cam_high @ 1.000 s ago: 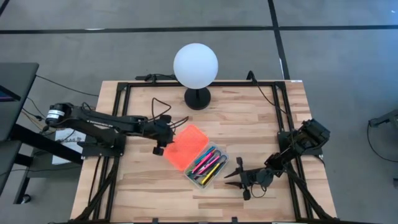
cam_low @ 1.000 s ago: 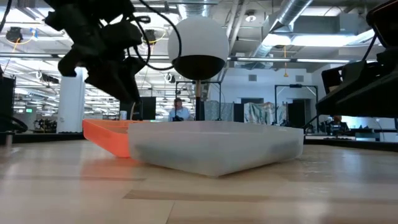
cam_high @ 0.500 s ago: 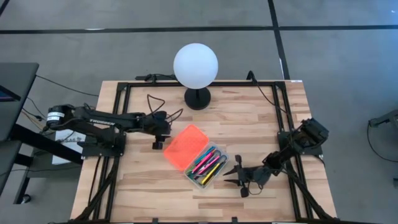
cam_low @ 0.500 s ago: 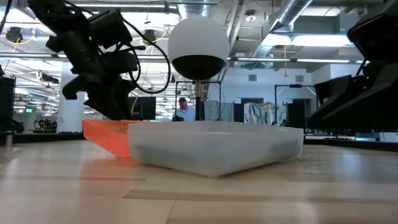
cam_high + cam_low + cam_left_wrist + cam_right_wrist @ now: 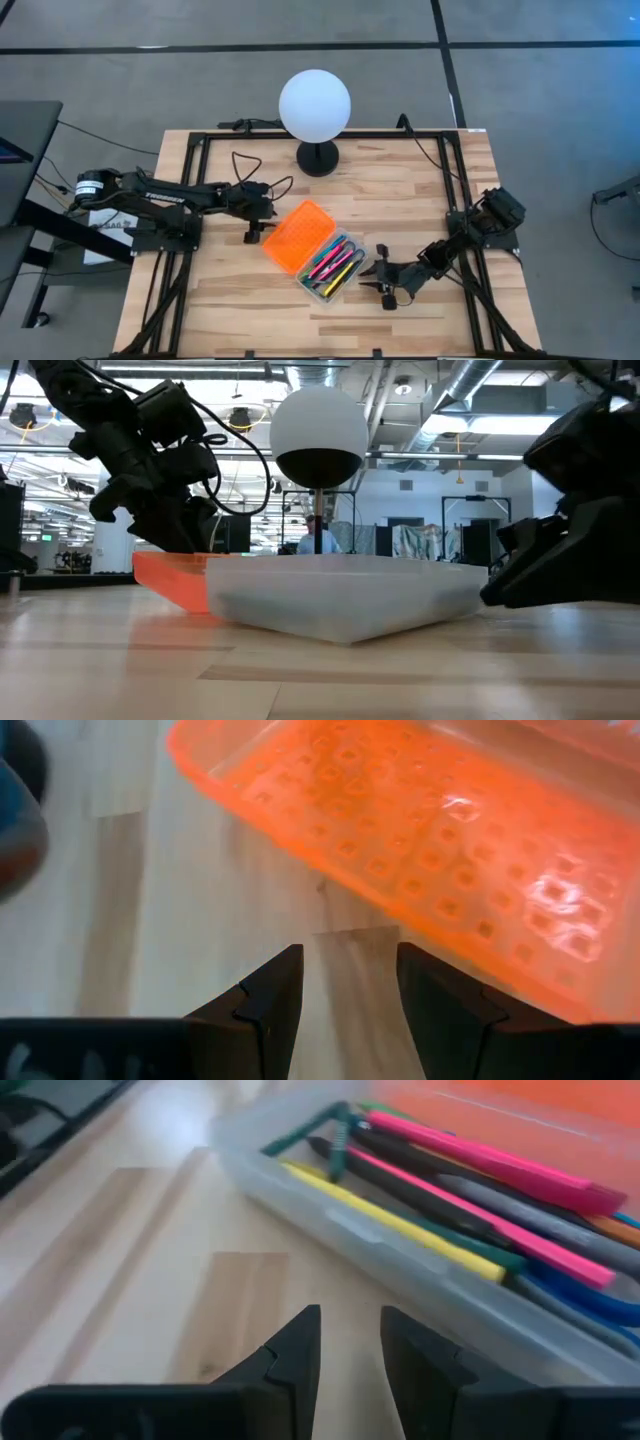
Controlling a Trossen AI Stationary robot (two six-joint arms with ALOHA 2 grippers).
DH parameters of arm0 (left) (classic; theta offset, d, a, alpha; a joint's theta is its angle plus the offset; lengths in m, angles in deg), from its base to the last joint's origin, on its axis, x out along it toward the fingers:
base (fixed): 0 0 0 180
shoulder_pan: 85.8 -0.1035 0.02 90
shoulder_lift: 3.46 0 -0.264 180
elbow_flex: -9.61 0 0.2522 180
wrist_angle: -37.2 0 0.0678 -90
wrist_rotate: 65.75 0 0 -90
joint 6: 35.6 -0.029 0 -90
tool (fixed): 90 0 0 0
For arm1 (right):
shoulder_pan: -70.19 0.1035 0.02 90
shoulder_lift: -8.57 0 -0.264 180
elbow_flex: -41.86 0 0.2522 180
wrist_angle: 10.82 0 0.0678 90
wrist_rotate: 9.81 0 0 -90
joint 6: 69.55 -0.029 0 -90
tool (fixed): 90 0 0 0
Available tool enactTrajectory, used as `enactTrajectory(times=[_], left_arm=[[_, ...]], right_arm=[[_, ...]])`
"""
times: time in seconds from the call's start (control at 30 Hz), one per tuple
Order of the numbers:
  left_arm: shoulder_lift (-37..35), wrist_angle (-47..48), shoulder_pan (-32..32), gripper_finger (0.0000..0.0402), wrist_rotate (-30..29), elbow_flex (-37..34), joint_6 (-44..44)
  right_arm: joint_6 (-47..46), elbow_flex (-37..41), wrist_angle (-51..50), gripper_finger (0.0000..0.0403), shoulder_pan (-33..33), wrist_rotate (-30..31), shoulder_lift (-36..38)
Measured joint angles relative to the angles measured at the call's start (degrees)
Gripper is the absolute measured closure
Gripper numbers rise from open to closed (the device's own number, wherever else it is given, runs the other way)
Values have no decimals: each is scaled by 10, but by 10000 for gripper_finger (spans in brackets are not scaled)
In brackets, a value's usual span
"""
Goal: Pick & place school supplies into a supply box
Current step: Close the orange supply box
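Supply box [image 5: 331, 264] lies diagonal, pens [image 5: 470, 1200] aligned lengthwise inside.

Open supply box [image 5: 300, 238] mid-table holds the school supplies [image 5: 335, 264]

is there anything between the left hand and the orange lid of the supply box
Nothing visible. The left hand sits open just beside the orange lid, with only bare table between its fingers and the lid's edge in the left wrist view. The lid lies flipped open next to the clear body holding the pens.
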Motion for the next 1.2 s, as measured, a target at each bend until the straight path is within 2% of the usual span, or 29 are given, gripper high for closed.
enactTrajectory(times=[0.57, 0.97, 1.2], left_arm=[[1, 14, 24, 244, 4, 0, 25], [1, 50, 33, 244, -2, 0, 47], [1, 60, 61, 244, -1, 0, 60]], right_arm=[[-11, 0, -5, 302, -24, 4, 0], [-16, 0, -5, 302, -69, 5, 0], [-40, 0, -29, 302, -80, 7, 0]])
